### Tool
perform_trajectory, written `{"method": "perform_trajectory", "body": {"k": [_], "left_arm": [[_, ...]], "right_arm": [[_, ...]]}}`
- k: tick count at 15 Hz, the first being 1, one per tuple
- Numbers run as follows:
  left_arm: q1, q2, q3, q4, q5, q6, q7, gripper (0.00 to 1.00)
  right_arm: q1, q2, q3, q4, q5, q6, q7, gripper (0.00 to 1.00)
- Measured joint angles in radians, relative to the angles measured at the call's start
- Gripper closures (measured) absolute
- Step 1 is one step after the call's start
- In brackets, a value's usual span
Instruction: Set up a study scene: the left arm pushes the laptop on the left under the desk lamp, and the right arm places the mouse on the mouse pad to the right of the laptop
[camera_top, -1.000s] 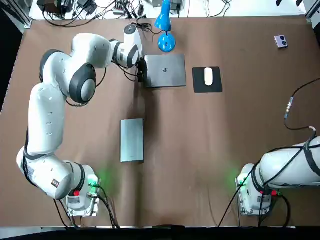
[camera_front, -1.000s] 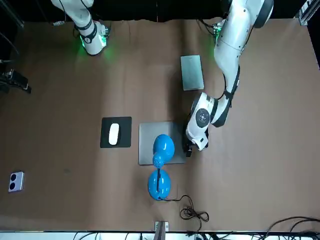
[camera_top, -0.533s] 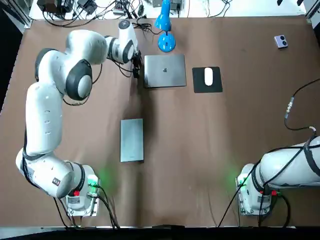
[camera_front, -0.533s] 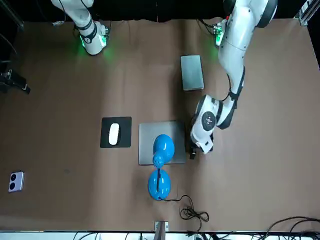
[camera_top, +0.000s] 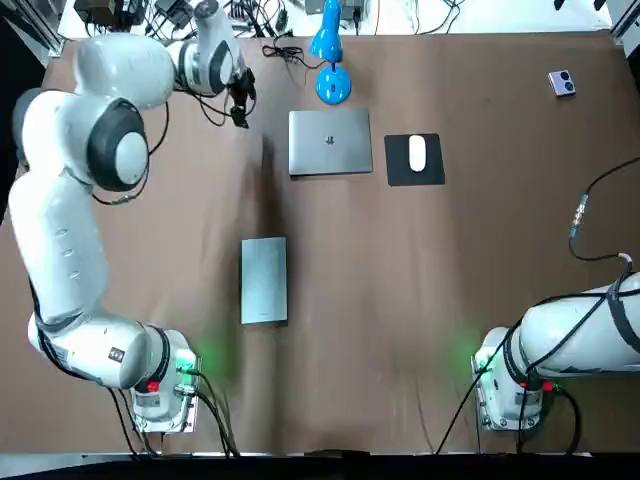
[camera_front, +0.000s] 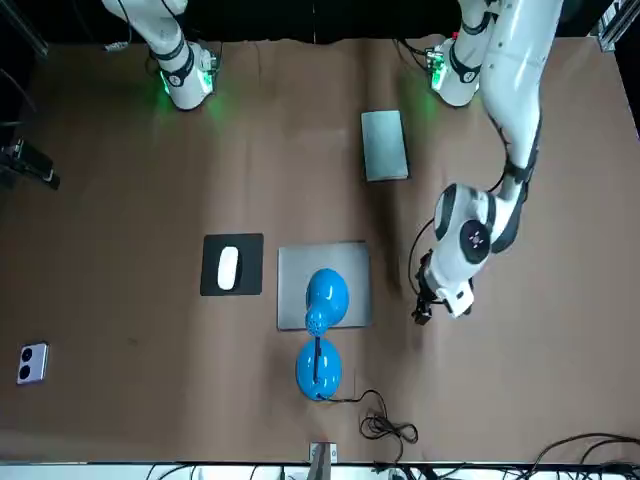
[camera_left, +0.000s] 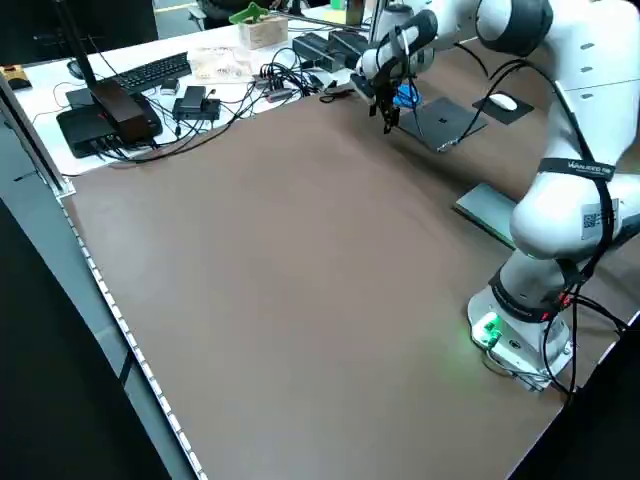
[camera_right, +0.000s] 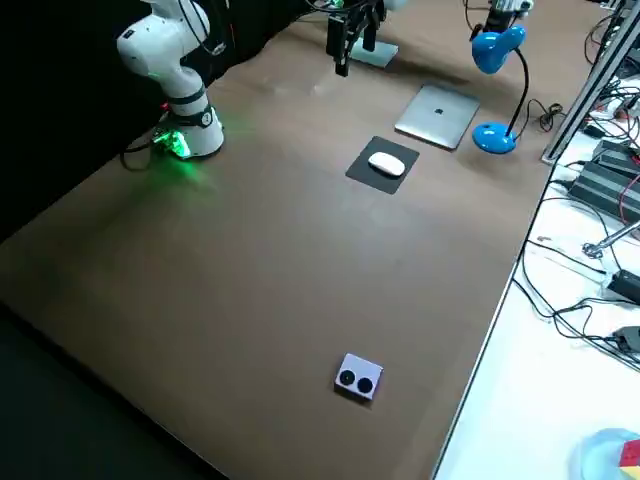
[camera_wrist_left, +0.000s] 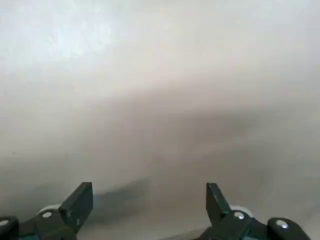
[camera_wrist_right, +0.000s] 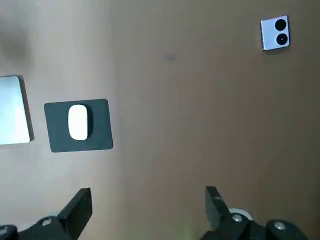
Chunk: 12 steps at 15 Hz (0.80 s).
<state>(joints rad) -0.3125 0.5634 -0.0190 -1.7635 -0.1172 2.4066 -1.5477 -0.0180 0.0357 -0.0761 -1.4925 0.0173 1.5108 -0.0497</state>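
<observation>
Starting at the near edge. On the near right, folded back above its base, the right gripper (camera_wrist_right: 148, 212): fingers spread wide, nothing between them, looking down from high over the brown table (camera_top: 420, 300).

A little farther, left of centre, a flat grey rectangular slab (camera_top: 264, 280), long side running near to far, well apart from everything else.

On past the middle now. There, the closed silver laptop (camera_top: 330, 142), flat and square to the table, just near of the round base of the blue desk lamp (camera_top: 332, 85). Seen from the front, the lamp's head overlapping the laptop's far part.

Just right of the laptop, with only a narrow gap between, the black rectangular mouse pad (camera_top: 398, 172). Right on it, the white mouse (camera_top: 417, 152), about centred.

Off to the left of the laptop and a touch farther, clear of it, the left gripper (camera_top: 240, 108). Fingers pointing down over bare tabletop, parted, holding nothing.

Way out toward the far right corner, a small lilac block with two dark circles (camera_top: 561, 83), all on its own.

Beyond the far edge, a tangle of black cables (camera_top: 160, 15).
</observation>
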Motion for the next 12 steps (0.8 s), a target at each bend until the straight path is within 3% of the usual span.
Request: {"method": "perform_trajectory", "body": {"k": [3,5,8,12], "left_arm": [[0.034,-0.087,0.002,-0.022,0.020,-0.121,0.180,0.00],[0.095,-0.158,0.003,-0.023,0.050,-0.250,0.506,0.00],[0.154,-0.227,0.005,-0.022,0.091,-0.331,0.858,0.00],[0.250,-0.285,0.005,0.003,0.107,-0.354,1.325,0.00]], "right_arm": [[0.000,0.000,0.000,0.000,0.000,0.000,-0.001,0.00],[0.001,0.000,0.000,-0.001,0.000,0.000,-0.001,0.00],[0.001,0.000,0.000,-0.002,0.000,0.000,-0.001,0.00],[0.001,0.000,0.001,-0.004,0.000,0.000,-0.001,0.00]]}}
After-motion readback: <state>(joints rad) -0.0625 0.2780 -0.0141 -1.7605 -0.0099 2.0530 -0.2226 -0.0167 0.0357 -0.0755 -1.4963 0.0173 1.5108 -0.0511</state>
